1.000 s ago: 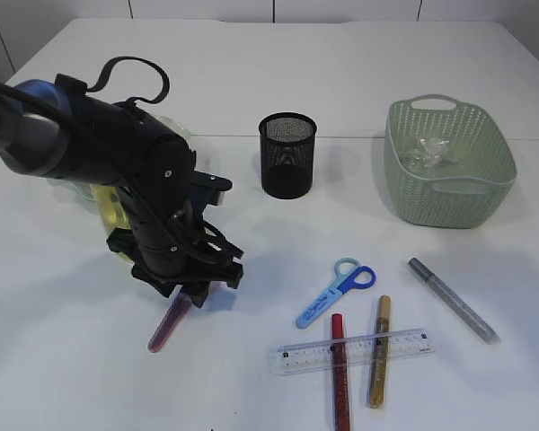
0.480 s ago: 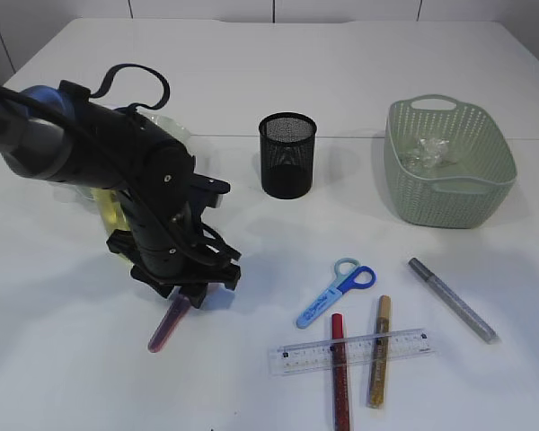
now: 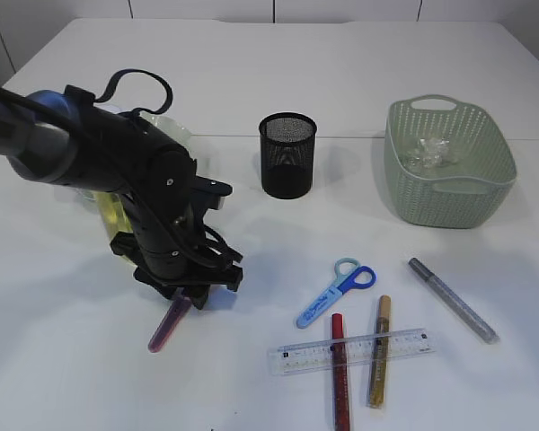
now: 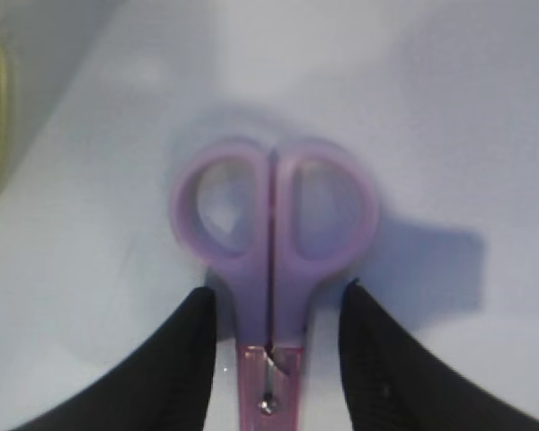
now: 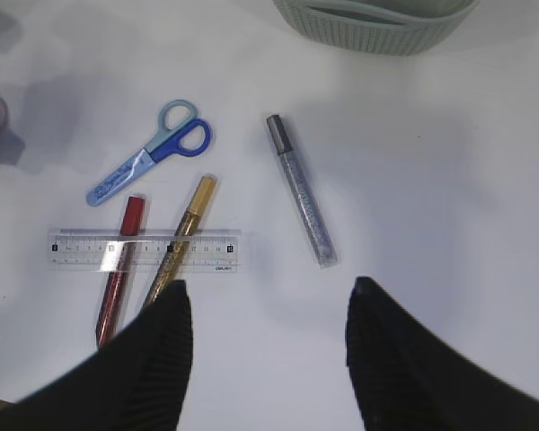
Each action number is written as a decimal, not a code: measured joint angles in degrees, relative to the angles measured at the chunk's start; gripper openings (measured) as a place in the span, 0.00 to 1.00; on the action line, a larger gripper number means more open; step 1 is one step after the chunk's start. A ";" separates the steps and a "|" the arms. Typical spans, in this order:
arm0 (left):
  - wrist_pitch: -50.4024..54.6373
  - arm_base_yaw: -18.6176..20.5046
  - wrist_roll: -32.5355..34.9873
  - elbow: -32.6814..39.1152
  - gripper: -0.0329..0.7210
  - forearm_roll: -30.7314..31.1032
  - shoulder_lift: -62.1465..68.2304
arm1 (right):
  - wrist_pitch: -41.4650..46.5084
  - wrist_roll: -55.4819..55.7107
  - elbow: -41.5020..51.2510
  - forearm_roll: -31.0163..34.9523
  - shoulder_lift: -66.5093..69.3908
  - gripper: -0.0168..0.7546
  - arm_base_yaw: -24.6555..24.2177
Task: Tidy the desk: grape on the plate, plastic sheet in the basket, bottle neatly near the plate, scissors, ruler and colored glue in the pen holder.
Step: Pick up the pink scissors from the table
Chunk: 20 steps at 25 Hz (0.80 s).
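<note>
Left gripper (image 4: 274, 350) low over table (image 3: 90, 377), jaws half open, straddling purple scissors (image 4: 274, 242) flat on the surface; contact not discernible. Right gripper (image 5: 265, 359) open, empty, high above table. Pen holder (image 3: 287, 154) stands well apart.

The bulky matte-black left arm (image 3: 153, 206) has a grey cylindrical upper segment, a small round screw on its rounded joint housing and a thick black cable looping above it, while both wrist views show smooth, black, tapered gripper fingers (image 4: 184, 368) with finely ribbed surfaces on the right gripper's fingers (image 5: 153, 364).
</note>
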 joint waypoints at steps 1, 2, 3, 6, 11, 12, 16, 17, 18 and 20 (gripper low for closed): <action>0.00 0.00 0.00 -0.10 0.49 0.00 0.08 | 0.00 0.00 0.00 0.00 0.00 0.59 0.00; 0.00 0.00 0.00 -0.12 0.49 -0.13 0.12 | 0.00 0.00 0.00 0.00 0.00 0.59 0.00; 0.00 0.00 0.02 -0.22 0.49 -0.38 0.21 | 0.00 0.00 0.00 0.00 0.00 0.59 0.00; 0.00 0.00 0.26 -0.45 0.49 -0.72 0.34 | 0.00 0.00 0.00 0.00 0.00 0.59 0.00; 0.46 0.00 3.37 -0.59 0.47 -1.77 0.44 | 0.00 0.00 0.00 0.00 0.00 0.59 0.00; 0.45 0.00 3.66 -0.59 0.45 -1.92 0.44 | 0.00 0.00 0.00 0.00 0.00 0.59 0.00; 1.18 0.00 4.30 -0.69 0.42 -2.30 0.44 | 0.00 0.00 0.00 0.00 0.00 0.59 0.00; 1.58 0.00 4.40 -0.68 0.41 -2.40 0.57 | 0.00 -0.11 0.00 0.00 0.00 0.59 0.00; 1.70 0.00 4.40 -0.83 0.40 -2.40 0.67 | 0.00 -0.11 0.00 0.00 0.00 0.59 0.00; 2.22 0.00 4.40 -1.06 0.38 -2.60 0.94 | 0.00 -0.11 0.00 0.00 0.00 0.59 0.00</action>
